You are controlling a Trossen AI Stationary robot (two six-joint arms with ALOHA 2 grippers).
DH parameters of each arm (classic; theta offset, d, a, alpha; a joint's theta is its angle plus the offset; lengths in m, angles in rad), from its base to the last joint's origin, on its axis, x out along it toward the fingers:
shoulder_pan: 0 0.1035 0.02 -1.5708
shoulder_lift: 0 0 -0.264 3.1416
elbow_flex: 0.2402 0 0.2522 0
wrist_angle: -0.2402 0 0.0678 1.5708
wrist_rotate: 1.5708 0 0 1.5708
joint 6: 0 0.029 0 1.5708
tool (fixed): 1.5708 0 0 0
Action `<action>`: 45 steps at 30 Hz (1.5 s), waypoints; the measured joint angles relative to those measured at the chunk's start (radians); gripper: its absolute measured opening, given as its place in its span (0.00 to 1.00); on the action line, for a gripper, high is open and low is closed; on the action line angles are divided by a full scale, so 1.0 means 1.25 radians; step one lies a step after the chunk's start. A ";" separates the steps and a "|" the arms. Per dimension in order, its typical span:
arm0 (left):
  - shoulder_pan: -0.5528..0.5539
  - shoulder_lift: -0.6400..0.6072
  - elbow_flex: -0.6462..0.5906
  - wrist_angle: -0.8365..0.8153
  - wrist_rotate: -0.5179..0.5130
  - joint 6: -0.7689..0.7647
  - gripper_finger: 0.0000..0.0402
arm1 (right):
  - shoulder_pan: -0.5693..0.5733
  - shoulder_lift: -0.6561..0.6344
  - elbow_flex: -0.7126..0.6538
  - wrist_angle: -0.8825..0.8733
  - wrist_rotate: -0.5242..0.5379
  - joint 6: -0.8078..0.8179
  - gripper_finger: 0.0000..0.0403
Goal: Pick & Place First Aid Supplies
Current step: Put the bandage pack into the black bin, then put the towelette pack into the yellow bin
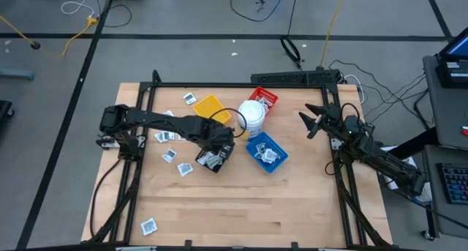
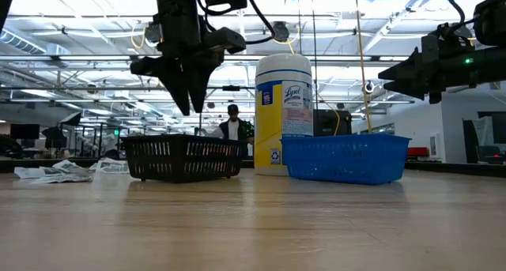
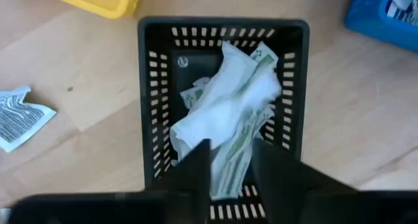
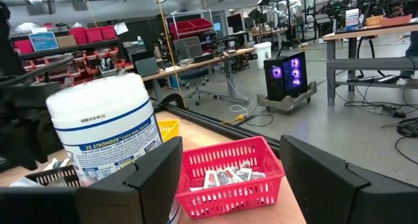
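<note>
Left gripper, fingers slightly apart and empty, is being held above the black tray where packets are being piled; loose heaping risks spillover, while right gripper is being kept open beyond.

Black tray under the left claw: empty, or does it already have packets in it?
Not empty. The left wrist view shows the black tray holding a crumpled pile of white packets; the left claw hovers just above them, slightly open, holding nothing.

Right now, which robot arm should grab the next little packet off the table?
Probably the left. The left gripper hovers over the black tray, close to the loose packets. The right gripper waits across the table.
</note>
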 joint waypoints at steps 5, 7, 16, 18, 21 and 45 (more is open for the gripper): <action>0.000 0.000 0.000 0.000 0.014 0.010 0.52 | 0.000 0.000 0.000 0.000 0.000 0.000 0.63; 0.001 0.000 0.000 0.006 0.024 0.023 0.60 | 0.000 0.000 0.000 0.000 0.000 0.000 0.63; 0.002 -0.021 0.000 -0.018 0.085 0.073 0.79 | 0.000 0.000 0.000 0.000 0.000 0.000 0.63; 0.002 -0.037 0.000 -0.052 0.112 0.089 0.80 | 0.000 0.000 0.000 0.000 0.000 0.000 0.63; 0.007 -0.055 0.000 -0.111 0.151 0.118 0.79 | 0.000 0.000 0.000 0.000 0.000 0.000 0.63; -0.276 -0.211 -0.265 -0.112 0.301 0.000 0.73 | 0.000 0.000 0.000 0.000 0.000 0.000 0.63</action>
